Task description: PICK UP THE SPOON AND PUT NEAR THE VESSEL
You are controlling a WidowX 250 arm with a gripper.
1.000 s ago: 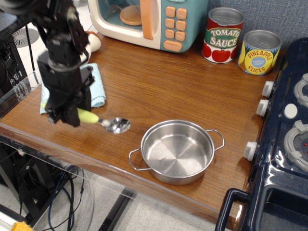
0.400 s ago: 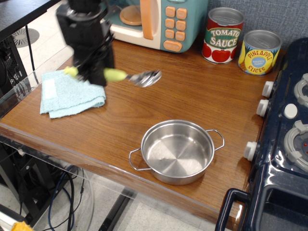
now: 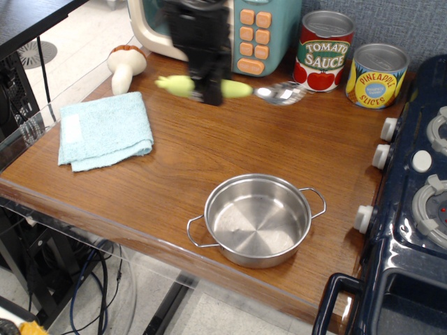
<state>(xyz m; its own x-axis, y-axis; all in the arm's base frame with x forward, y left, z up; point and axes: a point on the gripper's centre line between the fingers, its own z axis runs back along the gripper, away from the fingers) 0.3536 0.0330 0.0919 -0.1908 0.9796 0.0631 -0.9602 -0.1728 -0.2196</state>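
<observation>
observation.image: gripper [image 3: 209, 91] clamped on spoon [image 3: 234, 89] beside cans reading "Tomato Sauce" [image 3: 324, 51], "Pineapple Slices" [image 3: 376, 75].

A blue towel [image 3: 105, 130] and mushroom [image 3: 124, 65] lay at left, a toy microwave [image 3: 262, 35] and two cans [image 3: 323, 51] along the top, a stove [image 3: 419, 188] at right.

Even, bright overhead light fills the frame, glare glinting inside the pot [image 3: 257, 222] at lower center, while the gripper [image 3: 207, 89] and spoon [image 3: 230, 89] at upper center smear with motion blur.
</observation>
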